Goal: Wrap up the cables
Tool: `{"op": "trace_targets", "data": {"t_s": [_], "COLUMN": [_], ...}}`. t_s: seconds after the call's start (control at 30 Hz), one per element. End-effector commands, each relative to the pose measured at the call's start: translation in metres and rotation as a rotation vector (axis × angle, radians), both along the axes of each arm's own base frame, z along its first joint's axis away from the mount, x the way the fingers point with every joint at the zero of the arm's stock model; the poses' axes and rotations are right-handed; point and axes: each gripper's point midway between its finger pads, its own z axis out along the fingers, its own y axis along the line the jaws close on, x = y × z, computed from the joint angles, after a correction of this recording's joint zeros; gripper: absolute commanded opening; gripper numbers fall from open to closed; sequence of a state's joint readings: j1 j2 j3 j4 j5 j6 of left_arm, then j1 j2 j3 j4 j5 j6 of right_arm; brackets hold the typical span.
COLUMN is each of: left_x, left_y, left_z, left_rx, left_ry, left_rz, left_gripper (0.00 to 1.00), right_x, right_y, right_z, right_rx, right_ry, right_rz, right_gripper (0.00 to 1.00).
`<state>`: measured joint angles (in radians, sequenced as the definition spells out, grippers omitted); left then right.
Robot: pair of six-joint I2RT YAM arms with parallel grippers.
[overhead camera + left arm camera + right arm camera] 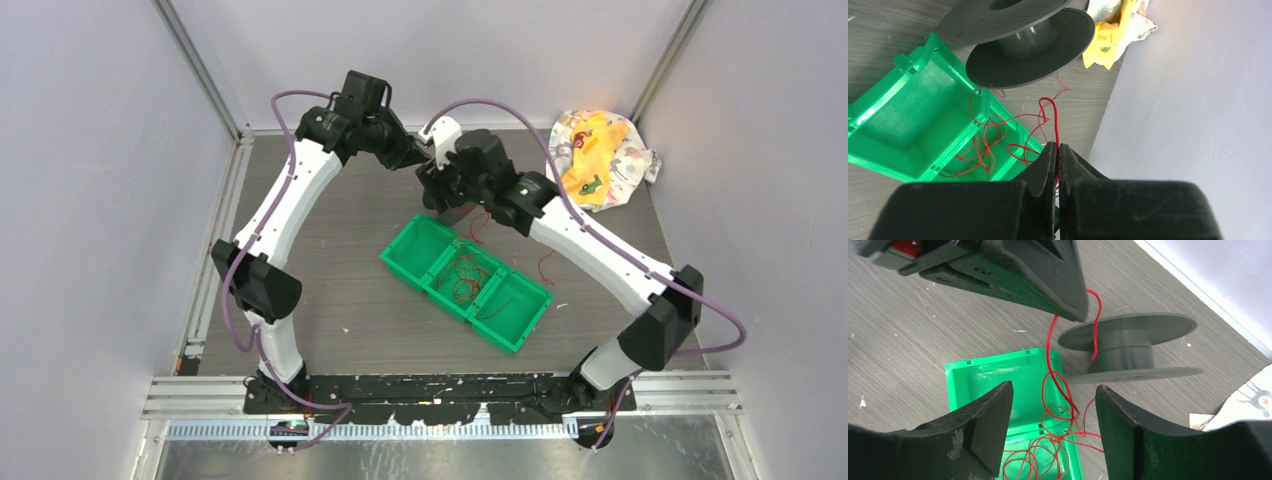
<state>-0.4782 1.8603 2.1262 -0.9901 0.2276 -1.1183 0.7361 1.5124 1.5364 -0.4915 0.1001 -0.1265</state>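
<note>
The cables are thin red wires (470, 278) lying in loose loops in the middle and right compartments of a green tray (415, 250). They also show in the left wrist view (982, 147) and the right wrist view (1048, 452). My left gripper (1057, 148) is shut on one red strand that rises from the tray. In the right wrist view the left gripper (1075, 310) holds that strand above a black spool (1125, 347), and the strand's end hangs against the spool's hub. The spool (1023, 42) is in the air above the tray's back edge. My right gripper (1053, 392) is open and empty above the tray's edge.
The tray (913, 112) has three compartments and sits diagonally mid-table; its left end compartment holds no wires. A crumpled yellow and white patterned cloth (600, 155) lies at the back right corner. Grey walls close in the table on the left, right and back.
</note>
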Motion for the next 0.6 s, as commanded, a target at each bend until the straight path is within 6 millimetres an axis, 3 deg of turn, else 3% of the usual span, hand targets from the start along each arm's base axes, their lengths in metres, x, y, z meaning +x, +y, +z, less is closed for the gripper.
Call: {"op": "trace_targets", "data": {"t_s": [0.0, 0.3, 0.47, 0.57], "left_x": [-0.008, -0.009, -0.008, -0.007], "left_y": [0.005, 0.005, 0.002, -0.001], "left_z": [0.017, 0.018, 0.017, 0.021], "left_rx": [-0.014, -0.019, -0.030, -0.047], "left_ry": [-0.011, -0.018, -0.017, -0.043], "left_rz": [0.025, 0.016, 0.007, -0.006], "left_gripper": [0.01, 0.00, 0.00, 0.01], "right_x": [0.017, 0.024, 0.023, 0.024], "right_y": [0.017, 0.024, 0.019, 0.015], "right_z": [0.041, 0.040, 0.041, 0.039], "right_rx": [0.048, 0.048, 0.058, 0.054], "right_ry": [-0.145, -0.154, -0.162, -0.164], "right_rz": [0.001, -0.026, -0.051, -0.069], "right_gripper": [0.64, 0.33, 0.01, 0.00]}}
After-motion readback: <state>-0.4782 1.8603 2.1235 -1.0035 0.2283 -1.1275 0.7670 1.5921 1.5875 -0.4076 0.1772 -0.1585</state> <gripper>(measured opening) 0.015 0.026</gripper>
